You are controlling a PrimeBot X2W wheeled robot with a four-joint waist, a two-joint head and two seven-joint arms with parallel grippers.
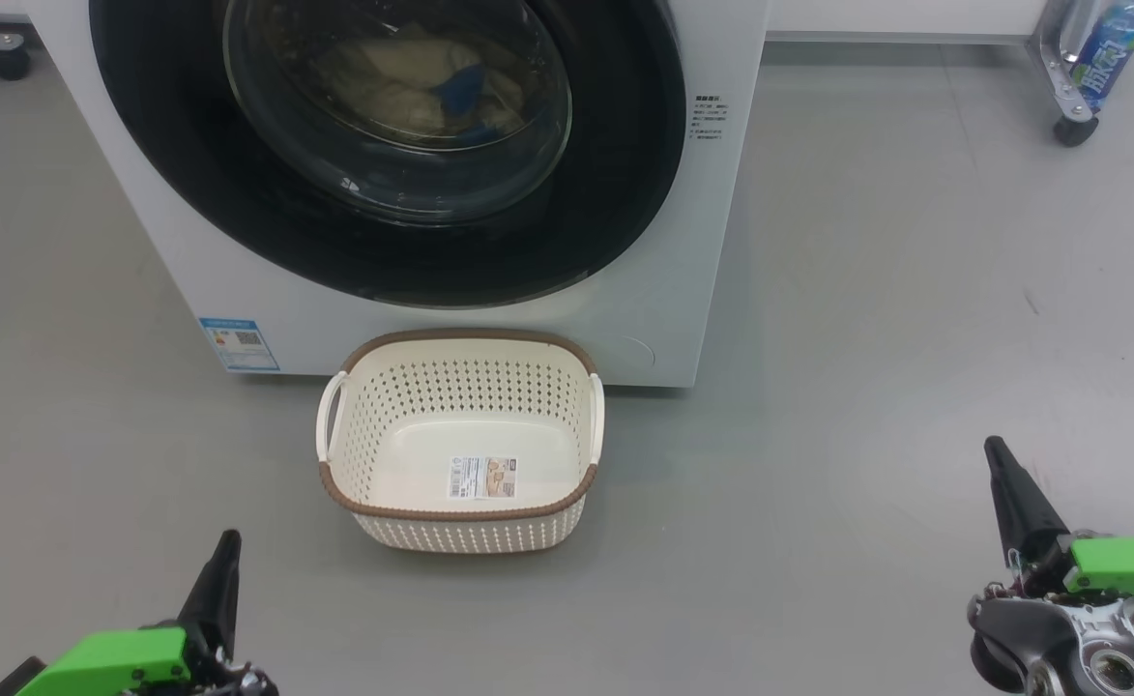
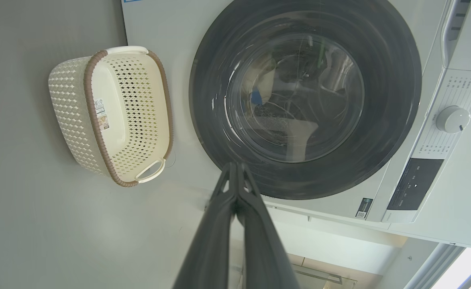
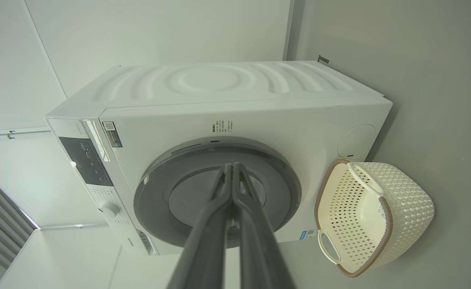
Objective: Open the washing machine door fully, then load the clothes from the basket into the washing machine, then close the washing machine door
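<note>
The white washing machine (image 1: 702, 242) stands ahead with its black-rimmed round door (image 1: 615, 193) flat against the front. Through the glass bowl the cream clothes (image 1: 402, 82) with a blue patch lie inside the drum. The cream basket (image 1: 460, 527) with a brown rim sits on the floor before the machine, with just a label on its floor. My left gripper (image 1: 228, 541) is shut at the lower left, well back from the basket. My right gripper (image 1: 994, 449) is shut at the lower right. Each wrist view looks along closed fingers (image 2: 235, 168) (image 3: 232, 166) toward the door (image 2: 388, 80) (image 3: 155, 192).
Grey floor (image 1: 866, 338) spreads all around the basket and to the right of the machine. A wheeled metal stand with a blue-labelled bottle (image 1: 1103, 53) stands at the far right. Another caster (image 1: 8, 60) shows at the far left. The control dial (image 2: 453, 119) sits beside the door.
</note>
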